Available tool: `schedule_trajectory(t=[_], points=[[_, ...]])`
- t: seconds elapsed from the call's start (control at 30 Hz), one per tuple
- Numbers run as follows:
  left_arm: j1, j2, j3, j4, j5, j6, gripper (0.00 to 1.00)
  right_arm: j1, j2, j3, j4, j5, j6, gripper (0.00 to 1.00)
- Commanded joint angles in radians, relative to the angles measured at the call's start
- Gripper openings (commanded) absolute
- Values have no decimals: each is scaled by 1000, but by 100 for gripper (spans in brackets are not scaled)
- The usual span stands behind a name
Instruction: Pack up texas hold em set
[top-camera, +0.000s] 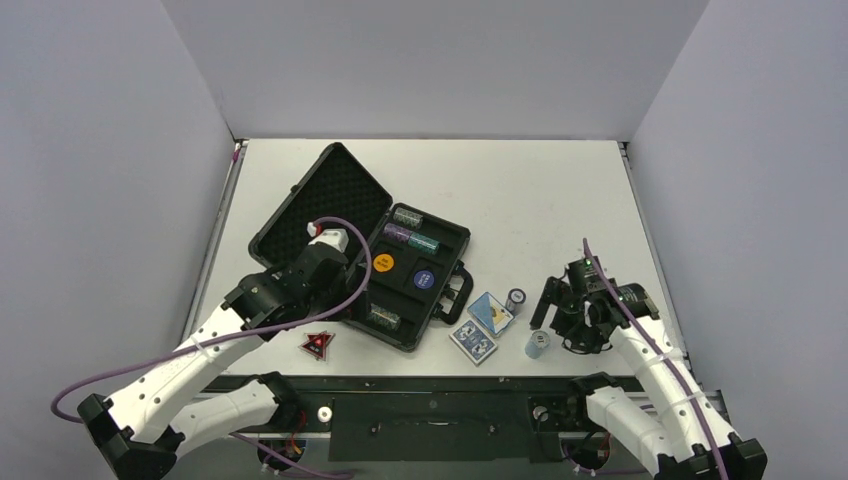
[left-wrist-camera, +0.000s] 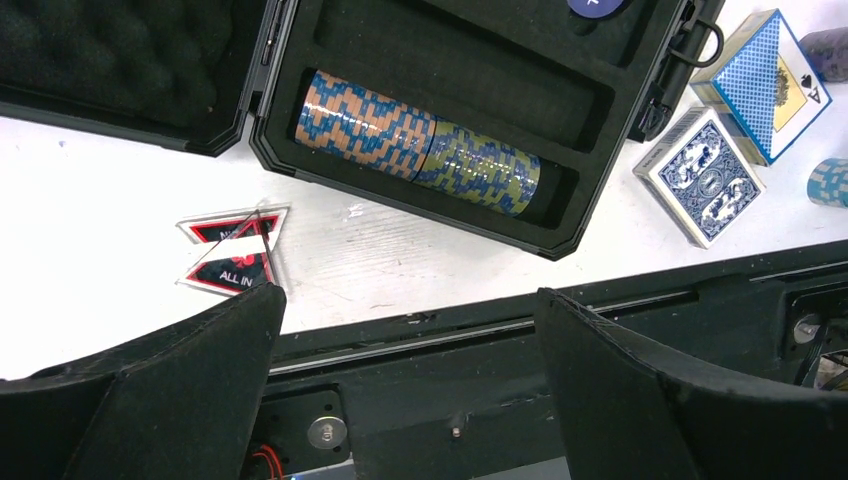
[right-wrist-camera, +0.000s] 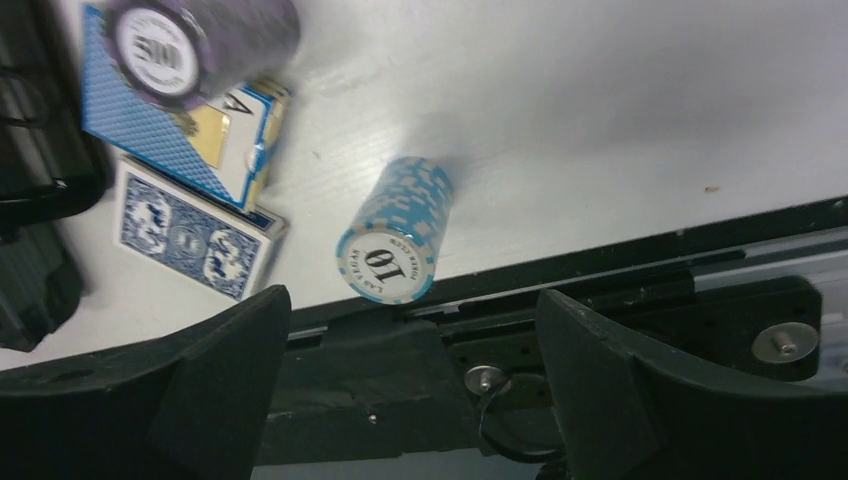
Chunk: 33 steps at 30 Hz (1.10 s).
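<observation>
The black briefcase (top-camera: 448, 262) lies open, its foam lid (top-camera: 320, 205) tilted back. Glittery chip rolls (top-camera: 411, 238) fill its far slots, and two more rolls (left-wrist-camera: 420, 140) lie in the near slot. An orange button (top-camera: 383, 263) and a blue button (top-camera: 424, 279) sit in the middle. The red-black triangle (top-camera: 317, 345) lies on the table by the case's near left corner and also shows in the left wrist view (left-wrist-camera: 235, 255). My left gripper (top-camera: 335, 290) hovers open and empty over the case's near left. Two blue card decks (top-camera: 482, 325), a purple roll (top-camera: 516, 297) and a light-blue roll (right-wrist-camera: 395, 235) lie right of the case. My right gripper (top-camera: 555, 310) is open and empty beside the light-blue roll.
The table's front edge and black rail (top-camera: 430, 385) run just below the triangle, decks and light-blue roll. The case handle (top-camera: 455, 295) sticks out toward the decks. Grey walls enclose the table on three sides.
</observation>
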Motion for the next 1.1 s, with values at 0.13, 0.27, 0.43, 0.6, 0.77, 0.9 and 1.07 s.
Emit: schedule_trajectory(t=[0.13, 0.27, 0.43, 0.6, 0.77, 0.9, 1.07], points=[[-1, -71, -79, 105, -2, 21, 95, 8, 33, -48, 38, -52, -27, 84], [-1, -25, -75, 129, 7, 90, 95, 9, 101, -8, 10, -32, -58, 81], [-1, -9, -115, 195, 44, 141, 94, 9, 110, -40, 38, -30, -68, 76], [-1, -29, -154, 270, 85, 174, 95, 9, 136, -72, 82, -30, -71, 74], [-2, -59, -160, 278, 108, 182, 95, 9, 179, -60, 103, -11, -72, 74], [-1, -88, -155, 271, 116, 190, 95, 9, 198, -53, 113, -23, -69, 72], [-1, -109, -134, 257, 110, 193, 95, 9, 211, -62, 130, -43, -77, 72]])
